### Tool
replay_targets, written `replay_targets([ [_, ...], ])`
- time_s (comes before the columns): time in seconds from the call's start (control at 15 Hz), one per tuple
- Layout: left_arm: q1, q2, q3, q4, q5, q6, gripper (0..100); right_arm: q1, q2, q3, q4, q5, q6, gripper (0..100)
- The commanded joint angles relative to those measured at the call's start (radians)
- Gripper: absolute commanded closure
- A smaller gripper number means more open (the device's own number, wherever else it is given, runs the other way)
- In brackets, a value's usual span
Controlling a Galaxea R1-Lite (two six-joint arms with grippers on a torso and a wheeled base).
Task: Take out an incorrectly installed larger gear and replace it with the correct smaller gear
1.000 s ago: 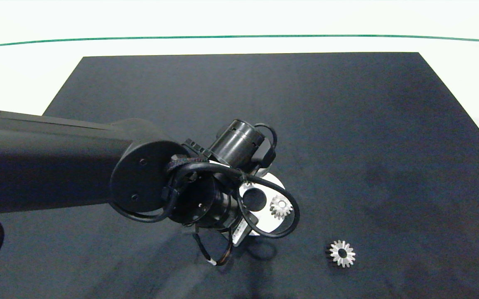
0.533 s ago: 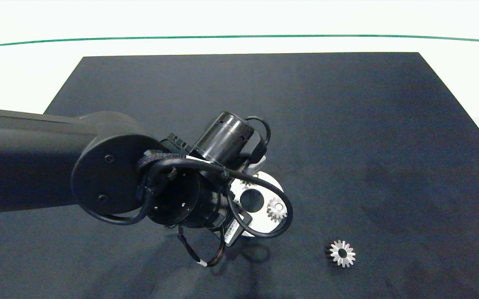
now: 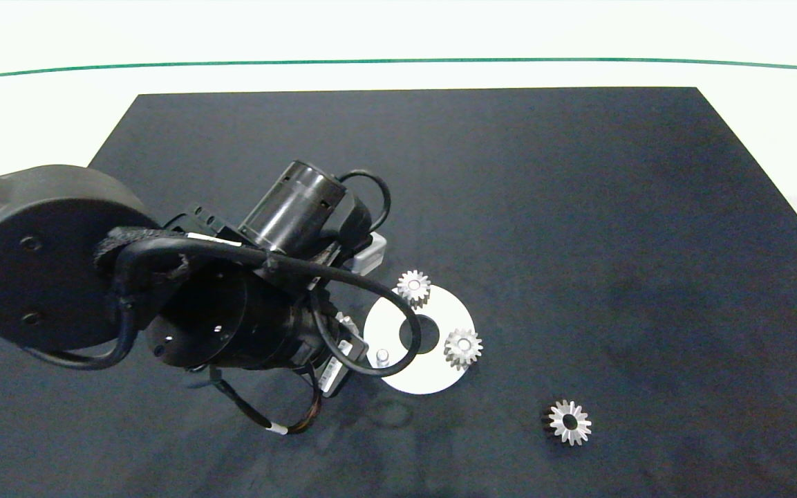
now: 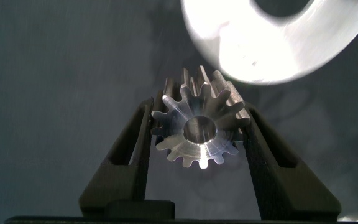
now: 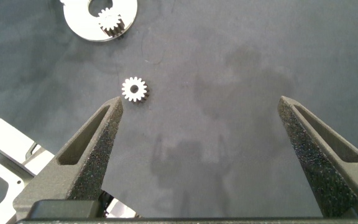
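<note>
the left gripper (image 4: 199, 102) is clamped on what seems the larger gear (image 4: 197, 134), just beside the round plate (image 3: 433, 373), whose bare peg (image 3: 382, 356) it has just left. the smaller gear (image 3: 569, 422) lies waiting, well apart from the plate, beneath the spread right gripper (image 5: 201, 109).

Silver gears (image 3: 569, 422), black mat (image 3: 578, 207)

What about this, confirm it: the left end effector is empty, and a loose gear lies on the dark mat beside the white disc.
Not right. The left end effector is not empty: the left wrist view shows it shut on a silver gear. The rest holds: the loose gear lies on the dark mat beside the white disc.
</note>
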Motion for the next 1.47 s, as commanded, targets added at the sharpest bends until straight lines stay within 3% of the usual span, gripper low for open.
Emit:
replay_targets([
  [0.07, 0.045, -0.11, 0.125, -0.015, 0.003, 0.0, 75, 0.012, 0.001, 0.01, -0.006, 0.001, -0.003, 0],
  [0.47, 0.067, -0.139, 0.353, -0.179, 0.0, 0.0, 75, 0.012, -0.001, 0.019, -0.011, 0.001, -0.012, 0],
  [0.53, 0.067, -0.136, 0.382, -0.208, -0.001, 0.002, 0, 0.012, -0.001, 0.021, -0.011, 0.001, -0.014, 0],
  [0.93, 0.098, -0.146, 0.421, -0.242, -0.004, 0.003, 0, 0.014, 0.002, 0.025, -0.012, 0.001, -0.014, 0],
  [1.07, 0.105, -0.229, 0.388, -0.234, -0.004, 0.007, 0, 0.012, -0.001, 0.025, -0.012, 0.001, -0.014, 0],
  [1.2, 0.13, -0.327, 0.27, -0.099, -0.004, 0.003, 0, 0.012, 0.001, 0.025, -0.012, 0.001, -0.016, 0],
  [1.27, 0.147, -0.36, 0.164, 0.022, -0.003, -0.02, 0, 0.014, -0.001, 0.03, -0.011, 0.001, -0.026, 0],
  [1.33, 0.16, -0.372, 0.051, 0.131, -0.003, -0.073, 0, 0.015, -0.01, 0.036, -0.012, 0.002, -0.032, 0],
  [1.47, 0.19, -0.381, -0.187, 0.372, -0.003, -0.248, 0, 0.052, -0.039, 0.042, -0.003, 0.01, -0.037, 0],
])
